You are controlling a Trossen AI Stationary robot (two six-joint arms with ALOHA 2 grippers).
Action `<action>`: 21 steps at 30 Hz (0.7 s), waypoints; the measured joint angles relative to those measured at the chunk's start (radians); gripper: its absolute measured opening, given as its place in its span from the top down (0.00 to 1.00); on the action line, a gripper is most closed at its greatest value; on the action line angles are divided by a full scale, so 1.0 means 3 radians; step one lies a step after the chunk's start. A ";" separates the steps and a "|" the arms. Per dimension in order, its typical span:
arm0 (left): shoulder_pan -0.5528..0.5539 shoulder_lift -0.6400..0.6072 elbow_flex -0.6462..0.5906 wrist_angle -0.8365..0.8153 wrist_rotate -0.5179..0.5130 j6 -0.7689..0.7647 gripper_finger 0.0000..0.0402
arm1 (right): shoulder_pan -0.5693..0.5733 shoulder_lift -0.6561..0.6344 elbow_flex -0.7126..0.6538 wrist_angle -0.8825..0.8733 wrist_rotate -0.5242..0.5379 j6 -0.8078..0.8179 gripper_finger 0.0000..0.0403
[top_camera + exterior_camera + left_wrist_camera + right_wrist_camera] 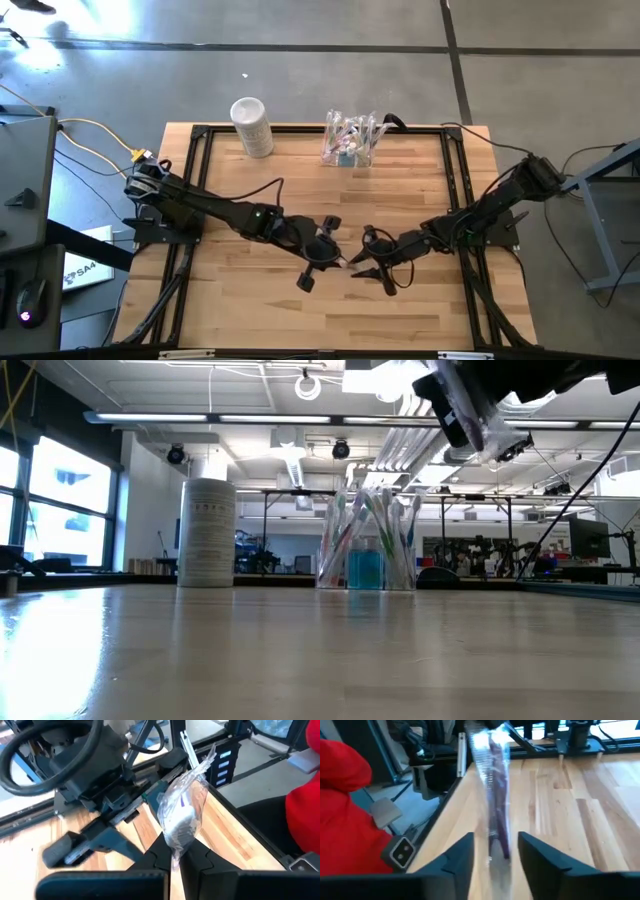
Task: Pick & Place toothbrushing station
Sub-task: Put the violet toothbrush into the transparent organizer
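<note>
Presently on counter (250, 300), pale wood, black frame round the edges:

Toothbrushing station (350, 140): clear thin-walled box at the far edge, right of centre, upright, holding several toothbrushes standing on end and something blue low inside; apart from both arms

Whitish cylindrical container (251, 126): upright at the far edge, left of the station, near it but not touching

Left pincer (335, 258): reaching in from the left to the counter's middle, fingers (160, 851) together, clamped on the end of a clear plastic-wrapped packet (181, 812); packet crinkled, with a purple-and-white item inside, standing up out of the grip

Right pincer (358, 268): reaching in from the right, meeting the left one at the middle, well apart from the station; fingers (465, 851) apart on either side of the same wrapped packet, seen there as a long clear sleeve with a purple strip; contact with the wrapper not discernible

Both pincers raised clear of the wood, only the right one showing at the top of the low view

Red fabric mass (345, 815): beyond the near counter edge, identity unclear

Laptop (25, 190) and mouse (27, 300): on a side surface to the left
</note>
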 joint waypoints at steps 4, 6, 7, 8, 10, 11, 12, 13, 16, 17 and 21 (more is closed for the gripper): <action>0.0000 -0.0047 0.0016 -0.0273 -0.0088 -0.0075 0.99 | 0.0000 -0.0081 0.0000 -0.0108 0.0239 0.0004 0.54; 0.0000 -0.0135 0.0065 -0.0450 -0.0282 -0.0075 0.99 | 0.0001 -0.0221 0.0000 -0.0230 0.0464 0.0075 0.51; -0.0001 -0.0201 0.0083 -0.0537 -0.0400 -0.0062 0.99 | 0.0001 -0.0303 0.0001 -0.0319 0.0568 0.0101 0.51; -0.0001 -0.0274 0.0088 -0.0622 -0.0505 -0.0052 0.99 | 0.0001 -0.0396 0.0000 -0.0453 0.0678 0.0128 0.51; 0.0022 -0.0418 0.0092 -0.0764 -0.0708 -0.0017 0.99 | 0.0009 -0.0589 0.0000 -0.0667 0.0831 0.0177 0.51; 0.0060 -0.0488 0.0092 -0.0885 -0.0813 0.0018 0.99 | 0.0018 -0.0683 0.0000 -0.0738 0.0878 0.0214 0.51; 0.0110 -0.0543 0.0092 -0.0986 -0.0908 0.0030 0.99 | 0.0022 -0.0762 0.0000 -0.0800 0.0911 0.0245 0.52; 0.0175 -0.0600 0.0092 -0.1055 -0.0990 0.0038 0.99 | 0.0026 -0.0833 0.0001 -0.0859 0.0927 0.0267 0.52; 0.0483 -0.0721 0.0089 -0.1281 -0.1061 -0.0039 0.99 | 0.0058 -0.0956 0.0000 -0.0971 0.0930 0.0335 0.54; 0.0605 -0.0724 0.0093 -0.1251 -0.1055 -0.0068 0.99 | 0.0068 -0.0963 0.0000 -0.0956 0.0934 0.0335 0.54; 0.1155 -0.0670 0.0082 -0.1183 -0.1023 -0.0137 0.99 | 0.0093 -0.0955 0.0000 -0.0953 0.0941 0.0318 0.55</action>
